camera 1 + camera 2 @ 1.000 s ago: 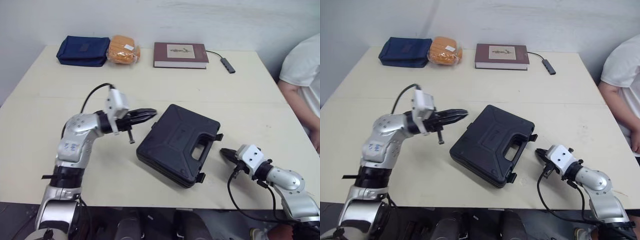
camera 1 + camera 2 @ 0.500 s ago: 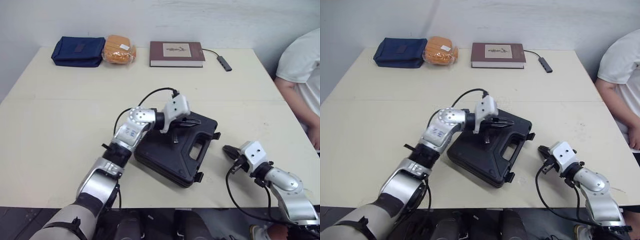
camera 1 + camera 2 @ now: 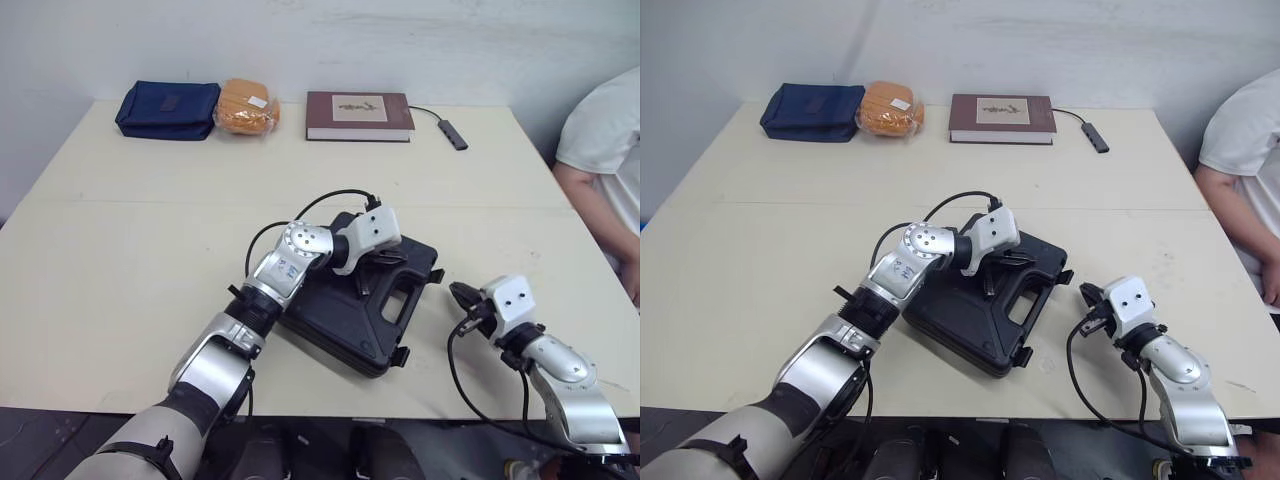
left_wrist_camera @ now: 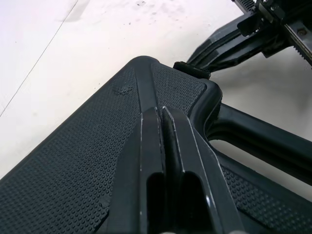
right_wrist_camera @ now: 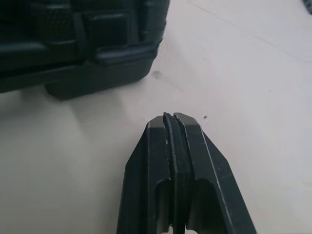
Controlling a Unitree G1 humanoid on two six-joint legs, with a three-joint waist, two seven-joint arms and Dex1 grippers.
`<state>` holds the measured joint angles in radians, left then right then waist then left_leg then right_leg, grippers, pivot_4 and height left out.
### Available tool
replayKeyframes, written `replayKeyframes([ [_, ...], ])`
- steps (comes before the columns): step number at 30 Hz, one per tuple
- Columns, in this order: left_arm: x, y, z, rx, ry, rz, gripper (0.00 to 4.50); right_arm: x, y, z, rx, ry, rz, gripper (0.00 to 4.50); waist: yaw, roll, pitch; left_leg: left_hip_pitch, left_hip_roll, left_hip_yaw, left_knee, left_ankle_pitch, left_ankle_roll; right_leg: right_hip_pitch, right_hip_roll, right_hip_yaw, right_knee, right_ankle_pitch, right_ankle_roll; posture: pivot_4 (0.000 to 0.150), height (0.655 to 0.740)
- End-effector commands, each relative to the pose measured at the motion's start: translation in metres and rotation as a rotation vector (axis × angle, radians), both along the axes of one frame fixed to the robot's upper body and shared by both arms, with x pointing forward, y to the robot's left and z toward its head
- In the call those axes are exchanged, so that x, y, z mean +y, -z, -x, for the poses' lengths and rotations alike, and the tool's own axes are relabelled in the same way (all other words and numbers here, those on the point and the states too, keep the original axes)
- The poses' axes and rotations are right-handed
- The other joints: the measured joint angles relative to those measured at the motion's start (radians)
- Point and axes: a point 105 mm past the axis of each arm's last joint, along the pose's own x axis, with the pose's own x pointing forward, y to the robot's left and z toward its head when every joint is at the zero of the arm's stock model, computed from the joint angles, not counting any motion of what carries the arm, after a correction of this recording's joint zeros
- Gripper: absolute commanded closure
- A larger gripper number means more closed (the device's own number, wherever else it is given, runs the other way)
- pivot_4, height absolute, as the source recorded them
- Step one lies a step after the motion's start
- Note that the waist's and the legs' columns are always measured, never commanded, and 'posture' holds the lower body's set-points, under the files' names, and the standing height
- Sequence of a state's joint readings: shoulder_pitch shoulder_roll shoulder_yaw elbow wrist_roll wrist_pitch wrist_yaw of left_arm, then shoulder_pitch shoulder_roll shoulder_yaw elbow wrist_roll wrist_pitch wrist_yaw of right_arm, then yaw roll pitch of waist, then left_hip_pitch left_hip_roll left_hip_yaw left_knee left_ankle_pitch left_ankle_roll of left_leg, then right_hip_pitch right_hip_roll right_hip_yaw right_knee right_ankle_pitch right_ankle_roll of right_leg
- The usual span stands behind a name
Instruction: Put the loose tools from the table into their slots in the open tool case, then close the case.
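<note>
— Where is the tool case (image 3: pixel 345 300) sitting?

— It is lying shut and askew near the front of the table (image 3: pixel 150 200), with its handle edge facing the robot's right. The left gripper (image 3: pixel 392 258) is hanging over the lid by the handle, fingers pressed together and holding nothing.

— And the other arm?

— The right gripper (image 3: pixel 460 294), likewise closed and empty, is sitting just beside that handle edge, so it is the nearer one to the latches. No brand is showing on the case, and the cover of the book (image 3: pixel 359 103) is too small to read.

We are seeing the black plastic tool case (image 3: pixel 350 322) lying on the pale counter (image 3: pixel 150 200), left pincer (image 3: pixel 385 258) over it, right pincer (image 3: pixel 460 295) beside it.
</note>
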<state>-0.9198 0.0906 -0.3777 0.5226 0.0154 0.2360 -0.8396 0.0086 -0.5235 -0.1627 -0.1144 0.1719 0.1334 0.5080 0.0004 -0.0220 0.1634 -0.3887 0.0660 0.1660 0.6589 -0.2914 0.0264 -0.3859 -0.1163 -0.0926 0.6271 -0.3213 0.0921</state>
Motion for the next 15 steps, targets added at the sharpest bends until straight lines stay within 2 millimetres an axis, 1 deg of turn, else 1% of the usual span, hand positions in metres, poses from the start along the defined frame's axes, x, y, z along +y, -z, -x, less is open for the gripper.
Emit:
replayKeyframes([
  [1, 0.011, 0.059, 0.004, 0.161, -0.053, -0.159, 4.41, -0.002, -0.013, -0.004, -0.051, 0.008, -0.005, 4.5, 0.001, 0.0, 0.0, 0.0, 0.0, -0.001, 0.0, 0.0, 0.0, 0.001, 0.0, 0.0, -0.001, 0.0, 0.0, 0.15, 0.74],
  [3, 0.01, 0.057, 0.003, 0.158, -0.055, -0.157, 4.41, 0.0, -0.015, -0.005, -0.054, 0.003, -0.008, 4.5, 0.001, 0.0, 0.0, 0.0, 0.0, -0.002, 0.0, 0.0, 0.0, 0.002, 0.0, 0.0, -0.002, 0.0, 0.0, 0.15, 0.74],
  [8, 0.007, 0.055, 0.0, 0.155, -0.06, -0.156, 4.41, 0.015, -0.015, -0.008, -0.04, -0.059, -0.036, 4.5, 0.001, 0.0, 0.0, 0.0, 0.0, -0.006, 0.0, -0.001, 0.0, 0.005, -0.001, 0.0, -0.004, 0.0, 0.0, 0.15, 0.74],
  [12, 0.011, 0.061, 0.0, 0.165, -0.074, -0.161, 4.41, 0.029, -0.021, -0.006, -0.036, -0.124, -0.066, 4.5, 0.0, 0.0, 0.0, 0.0, 0.0, -0.008, 0.0, -0.001, 0.0, 0.007, -0.001, -0.001, -0.005, 0.0, 0.0, 0.15, 0.74],
  [15, 0.011, 0.062, 0.0, 0.165, -0.078, -0.164, 4.41, 0.035, -0.024, -0.006, -0.041, -0.149, -0.08, 4.5, -0.001, 0.0, 0.0, 0.001, 0.0, -0.008, 0.0, -0.001, 0.0, 0.008, -0.001, -0.001, -0.005, 0.0, 0.0, 0.15, 0.74],
])
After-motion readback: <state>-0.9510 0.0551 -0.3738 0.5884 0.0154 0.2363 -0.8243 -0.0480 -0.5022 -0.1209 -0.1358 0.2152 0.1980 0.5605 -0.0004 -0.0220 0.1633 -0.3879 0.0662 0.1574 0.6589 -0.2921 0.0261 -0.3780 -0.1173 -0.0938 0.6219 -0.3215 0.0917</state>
